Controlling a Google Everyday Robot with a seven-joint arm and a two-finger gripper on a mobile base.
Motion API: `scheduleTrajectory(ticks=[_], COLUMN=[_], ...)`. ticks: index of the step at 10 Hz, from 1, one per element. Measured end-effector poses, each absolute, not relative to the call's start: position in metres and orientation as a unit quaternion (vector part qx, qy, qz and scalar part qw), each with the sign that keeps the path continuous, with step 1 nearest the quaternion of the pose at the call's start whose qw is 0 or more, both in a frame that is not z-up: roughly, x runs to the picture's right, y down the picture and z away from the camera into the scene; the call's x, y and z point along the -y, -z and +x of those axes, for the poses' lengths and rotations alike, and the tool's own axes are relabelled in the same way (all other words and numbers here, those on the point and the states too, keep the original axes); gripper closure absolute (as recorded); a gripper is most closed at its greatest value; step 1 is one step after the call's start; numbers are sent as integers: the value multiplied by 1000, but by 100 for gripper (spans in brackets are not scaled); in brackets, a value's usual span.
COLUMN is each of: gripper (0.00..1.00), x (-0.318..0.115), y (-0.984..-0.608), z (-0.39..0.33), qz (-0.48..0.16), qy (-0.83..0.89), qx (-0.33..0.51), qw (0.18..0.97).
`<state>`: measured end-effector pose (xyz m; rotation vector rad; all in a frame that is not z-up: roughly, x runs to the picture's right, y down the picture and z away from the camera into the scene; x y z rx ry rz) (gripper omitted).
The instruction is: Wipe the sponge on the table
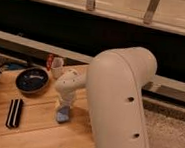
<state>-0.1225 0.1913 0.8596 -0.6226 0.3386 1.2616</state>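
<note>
Gripper (64, 107) low over the tabletop (34, 132), sponge (63, 117) at its 6 o'clock.
Sponge touches the wood: wiping contact, I judge. Whether the gripper clamps it, cannot tell; strokes remaining unclear.

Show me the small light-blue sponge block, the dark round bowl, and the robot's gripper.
small light-blue sponge block (63, 118), camera view, its front face
dark round bowl (31, 88), camera view, its front wall
gripper (64, 109), camera view, its tip, right above the sponge
</note>
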Motion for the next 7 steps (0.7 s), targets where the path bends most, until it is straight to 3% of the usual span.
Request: scheduleTrajectory(ticks=[5,7], gripper=[95,95], x=[-121,-111], y=[-816,-807], z=[-152,-149], qz=[-242,-242], qy=[-573,-576], qx=[-117,-115], qw=[774,772])
